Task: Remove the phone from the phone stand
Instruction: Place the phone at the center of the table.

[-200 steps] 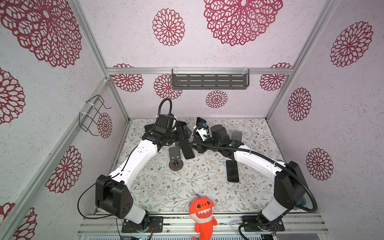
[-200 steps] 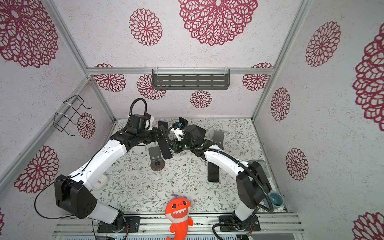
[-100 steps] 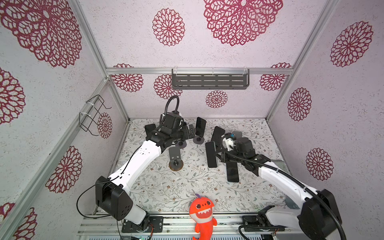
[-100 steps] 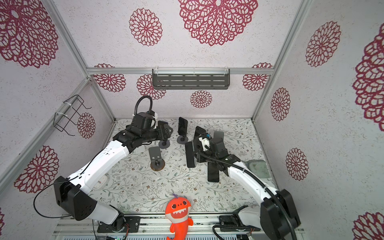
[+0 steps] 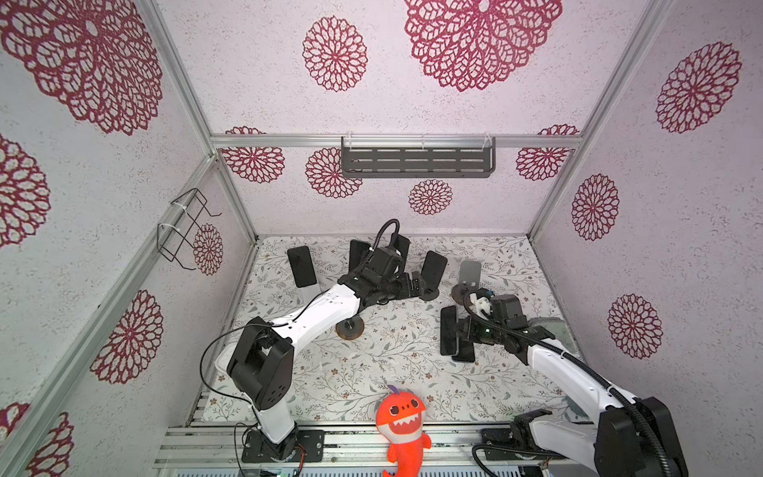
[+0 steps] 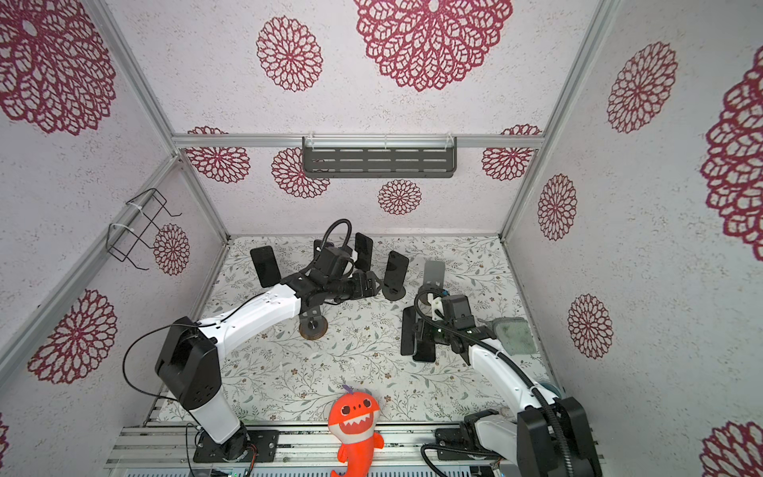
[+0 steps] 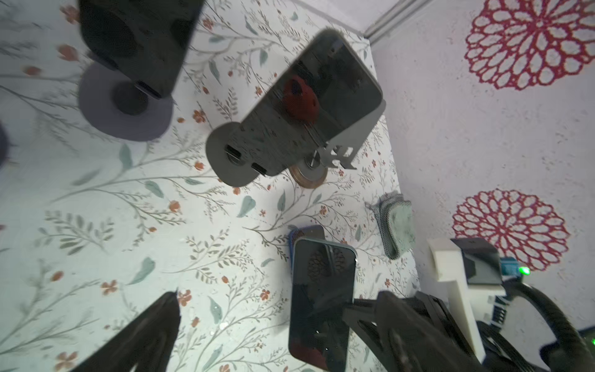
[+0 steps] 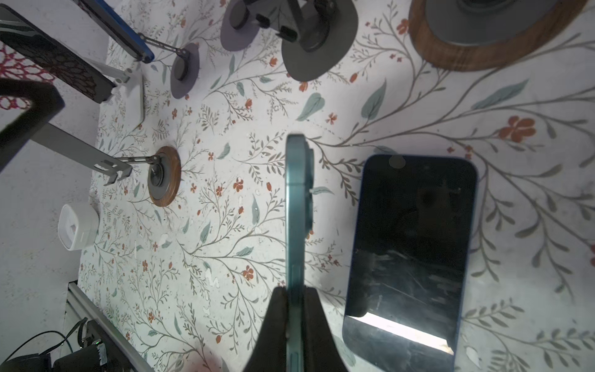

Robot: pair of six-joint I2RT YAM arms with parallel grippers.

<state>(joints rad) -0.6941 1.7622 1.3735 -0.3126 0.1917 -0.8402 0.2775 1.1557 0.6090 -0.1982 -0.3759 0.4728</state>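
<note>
We have the teal phone (image 8: 297,209) off its stand, pinched edge-on in the right gripper (image 8: 296,298), whose jaws are clamped tight on one end. It hangs just beside the blue phone (image 8: 409,251) lying flat on the floral mat (image 8: 225,225); we cannot tell whether it touches the mat. The left gripper (image 5: 415,285) is spread wide and empty, well apart from the blue phone, near a black phone (image 5: 433,266) on its stand. We judge the set-down is in hand: tip the teal phone flat, lower it, then release. The blue phone's near edge is the tight side. Bare mat opens away from it, toward the wood-ringed stand (image 8: 164,175).
</note>
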